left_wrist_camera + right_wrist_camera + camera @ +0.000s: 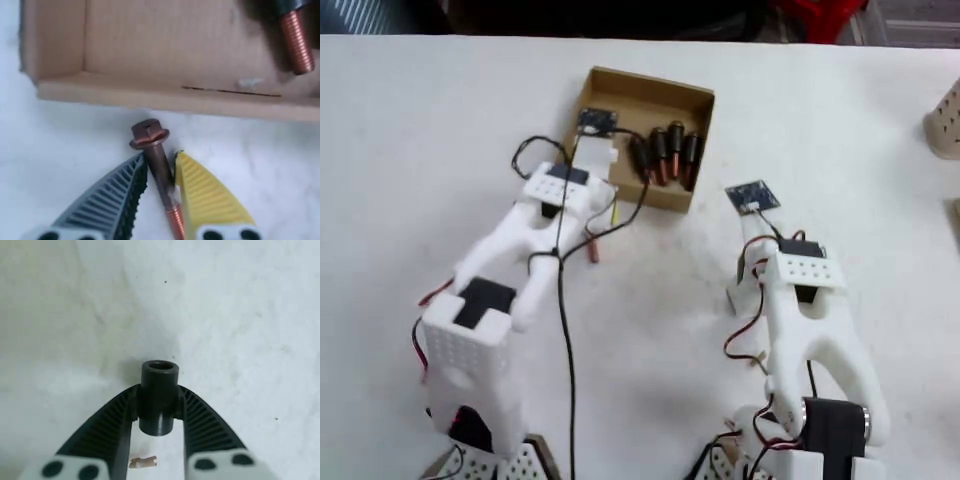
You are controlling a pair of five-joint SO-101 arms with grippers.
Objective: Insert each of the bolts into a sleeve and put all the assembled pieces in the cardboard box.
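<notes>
A copper bolt (150,134) lies between the grey and yellow fingers of my left gripper (159,157), which is shut on its shank. Its flanged head points at the near wall of the cardboard box (150,97). In the high view this gripper (609,206) sits at the near left corner of the box (605,85), in whose right part several assembled bolt-and-sleeve pieces (666,155) lie. My right gripper (159,390) is shut on a black sleeve (159,375), held just above the table with its open bore facing the camera. The right arm (800,275) stands right of the box.
A copper-coloured end (592,250) shows on the table by the left arm's black cable (563,330). A small brown scrap (142,461) lies under the right gripper. A beige perforated object (945,120) stands at the far right edge.
</notes>
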